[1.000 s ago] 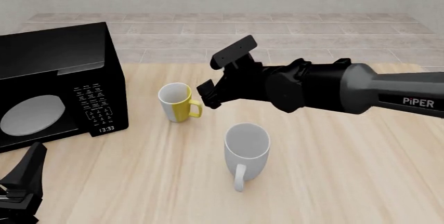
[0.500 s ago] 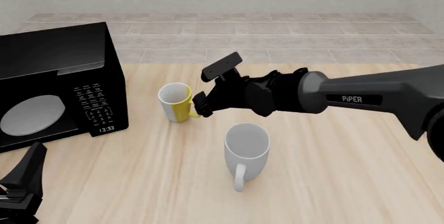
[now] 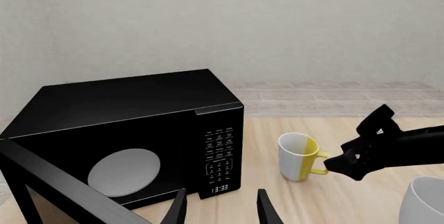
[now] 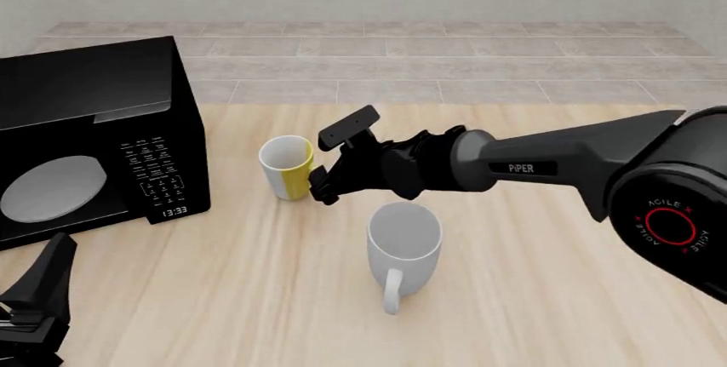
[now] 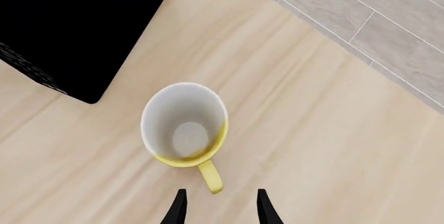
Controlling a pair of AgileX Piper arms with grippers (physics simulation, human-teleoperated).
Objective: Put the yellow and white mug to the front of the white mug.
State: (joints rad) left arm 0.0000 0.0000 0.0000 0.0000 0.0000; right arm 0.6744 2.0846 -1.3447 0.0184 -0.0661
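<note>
Left hand (image 4: 34, 299) sits idle at the near left corner of the surface (image 4: 546, 299), fingers parted and holding nothing, well apart from both mugs; leave it parked. The microwave (image 4: 91, 137) stands just left of the yellow and white mug (image 4: 286, 167), so there's little room on that side. That mug is upright, yellow half and handle (image 5: 209, 176) turned toward the right hand (image 4: 323, 186). Right hand is open at a narrow-to-medium gap and holding nothing; in the right wrist view the handle's end lies just ahead of the fingertips (image 5: 179, 203) and roughly centred in the gap, not yet between them. My read: the step is closing in for a handle grasp. To do it well, advance along the handle line until the fingers straddle it, keep the wrist square so both pads meet the handle together, and only then close; an off-centre close could spin the mug or nudge it toward the microwave. The white mug (image 4: 403, 243) stands upright just beyond the right hand on the near side, handle pointing toward the camera. Lift before carrying and clear that taller rim, then set down nearer the robot than the white mug, upright.
</note>
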